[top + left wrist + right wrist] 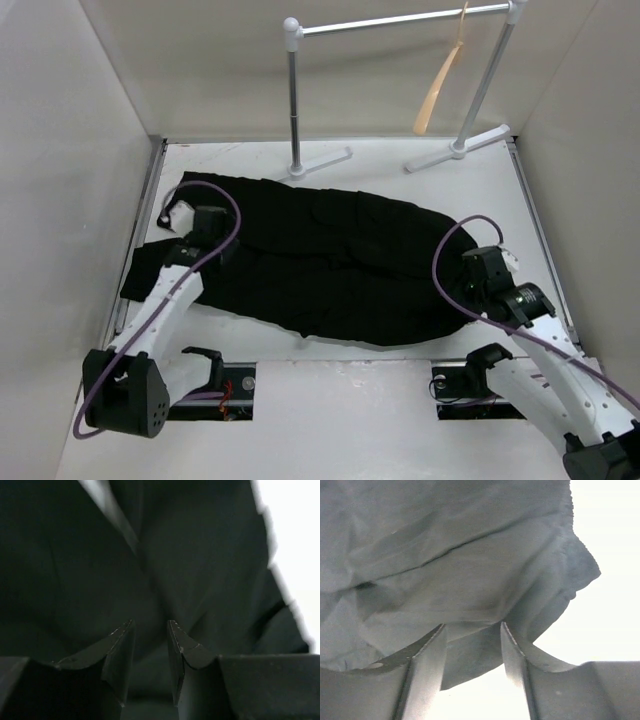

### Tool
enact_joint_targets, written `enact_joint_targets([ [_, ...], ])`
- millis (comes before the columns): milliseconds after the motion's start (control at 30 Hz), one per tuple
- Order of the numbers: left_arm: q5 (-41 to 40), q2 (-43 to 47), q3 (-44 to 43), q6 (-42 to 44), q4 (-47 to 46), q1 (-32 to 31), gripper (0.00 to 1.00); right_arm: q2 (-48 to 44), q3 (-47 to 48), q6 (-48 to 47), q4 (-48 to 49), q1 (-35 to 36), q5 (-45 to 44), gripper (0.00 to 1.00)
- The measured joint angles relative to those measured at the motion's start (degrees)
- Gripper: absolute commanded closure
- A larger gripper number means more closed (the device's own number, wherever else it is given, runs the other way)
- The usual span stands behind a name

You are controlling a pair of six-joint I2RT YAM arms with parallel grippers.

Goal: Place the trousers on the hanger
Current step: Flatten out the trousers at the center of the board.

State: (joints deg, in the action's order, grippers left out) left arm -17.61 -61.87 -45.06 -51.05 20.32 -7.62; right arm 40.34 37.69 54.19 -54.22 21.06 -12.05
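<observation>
The black trousers (330, 260) lie flat across the table, one end at the left and the other at the right. A tan wooden hanger (440, 85) hangs from the rail at the back right, far from both arms. My left gripper (205, 222) is above the trousers' left part. In the left wrist view its fingertips (151, 625) stand a narrow gap apart, with dark cloth (200, 570) below them. Above the trousers' right edge is my right gripper (476, 270). Its fingers (472, 627) are spread wider, and a flap of cloth (470, 650) lies below them.
A white-and-grey rail stand (400, 20) stands at the back, with its feet (320, 165) on the table just behind the trousers. Pale walls (70, 200) enclose the table on the left, right and back. Purple cables (445, 270) loop over both arms.
</observation>
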Motion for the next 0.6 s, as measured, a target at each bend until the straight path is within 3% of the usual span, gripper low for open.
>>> enact_joint_targets([
  [167,0.92,-1.05,8.63,-2.05,0.74,-7.65,0.71,3.06,-1.09,3.08,-1.86,-0.72,0.00,0.42],
  [367,3.74,-3.93,14.56,-3.32,-1.51,-6.32,0.71,17.25,-3.32,4.02,3.48,-3.50,-0.02,0.81],
  [433,4.59,-4.09,16.41,-3.56,-1.90,-4.96,0.71,19.87,-3.32,4.11,5.03,-5.14,-0.22,0.84],
  [500,5.79,-2.51,17.42,-3.91,-2.67,-2.95,0.71,19.78,-3.26,4.11,5.40,-5.81,-0.33,0.74],
  [600,6.86,1.31,19.43,-4.11,-1.57,0.37,0.70,17.05,-1.88,3.96,4.50,-6.03,-1.07,0.38],
])
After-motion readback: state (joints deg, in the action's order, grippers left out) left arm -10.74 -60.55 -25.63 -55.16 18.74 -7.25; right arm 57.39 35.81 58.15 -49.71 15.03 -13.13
